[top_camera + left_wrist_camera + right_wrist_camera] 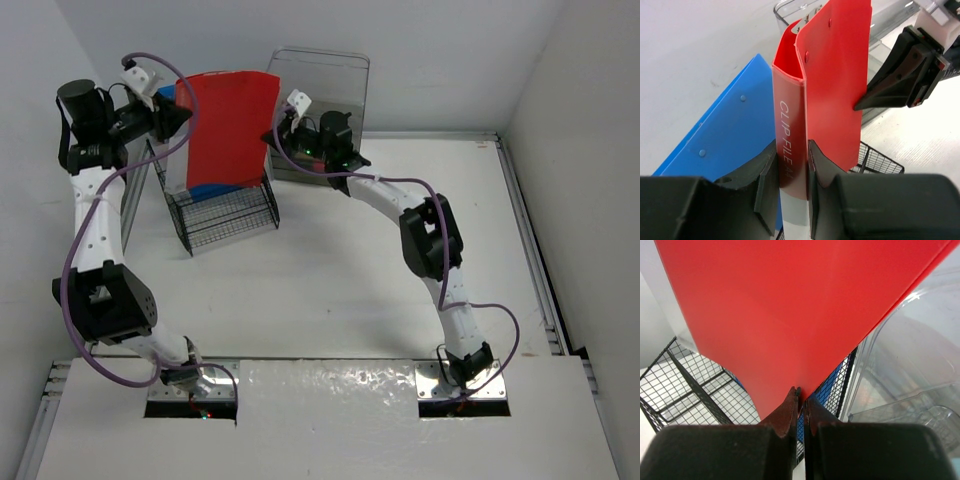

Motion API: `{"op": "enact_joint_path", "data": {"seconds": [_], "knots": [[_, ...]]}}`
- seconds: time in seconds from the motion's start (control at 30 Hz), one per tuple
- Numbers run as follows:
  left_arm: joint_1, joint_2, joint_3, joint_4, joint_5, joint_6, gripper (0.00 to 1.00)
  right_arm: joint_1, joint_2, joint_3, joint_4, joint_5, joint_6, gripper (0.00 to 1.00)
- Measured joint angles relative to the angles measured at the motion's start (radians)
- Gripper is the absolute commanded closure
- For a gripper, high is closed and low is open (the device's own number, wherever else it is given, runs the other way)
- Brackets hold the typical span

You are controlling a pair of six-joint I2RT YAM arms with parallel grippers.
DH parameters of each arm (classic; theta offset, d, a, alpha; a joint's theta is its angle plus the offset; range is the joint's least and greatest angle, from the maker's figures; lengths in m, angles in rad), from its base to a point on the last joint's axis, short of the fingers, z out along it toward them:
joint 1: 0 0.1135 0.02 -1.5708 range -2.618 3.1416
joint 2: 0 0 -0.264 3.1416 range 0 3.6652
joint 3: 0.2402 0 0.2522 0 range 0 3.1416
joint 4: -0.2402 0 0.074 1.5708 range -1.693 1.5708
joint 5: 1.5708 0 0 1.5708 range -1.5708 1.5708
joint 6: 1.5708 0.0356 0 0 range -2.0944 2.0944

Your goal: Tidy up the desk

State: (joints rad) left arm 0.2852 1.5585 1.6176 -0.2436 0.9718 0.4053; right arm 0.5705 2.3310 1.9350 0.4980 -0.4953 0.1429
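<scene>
Currently left end effector [792, 175] clamps the rounded spine of the glossy red clip file [830, 75]; right end effector [801, 402] pinches its thin cover edge. Flat white tabletop [330, 280] lies beneath, black wire-mesh rack [225, 215] at 11 o'clock.

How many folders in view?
2: red clip file, gripped by left gripper (spine) and right gripper (cover edge); blue folder beside it, in the wire rack. More may be hidden.

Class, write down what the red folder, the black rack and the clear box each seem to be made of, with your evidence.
The red folder: likely thin plastic, smooth with a slight sheen; rivets and a rounded spine. The rack: probably coated metal wire, matt black; fine open grid. The clear box: transparent hard plastic, glossy; bright glare on its walls.
</scene>
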Motion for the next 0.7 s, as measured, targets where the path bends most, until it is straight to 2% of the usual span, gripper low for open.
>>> {"op": "enact_joint_path", "data": {"seconds": [0.4,0.7], "knots": [[0.033,-0.006,-0.05,0.069,0.02,-0.018,0.96,0.018,0.0,0.048,-0.07,0.023,-0.09,1.0],[0.066,-0.008,-0.158,0.114,0.024,-0.016,0.96,0.037,-0.001,0.05,-0.136,0.033,-0.181,1.0]]}}
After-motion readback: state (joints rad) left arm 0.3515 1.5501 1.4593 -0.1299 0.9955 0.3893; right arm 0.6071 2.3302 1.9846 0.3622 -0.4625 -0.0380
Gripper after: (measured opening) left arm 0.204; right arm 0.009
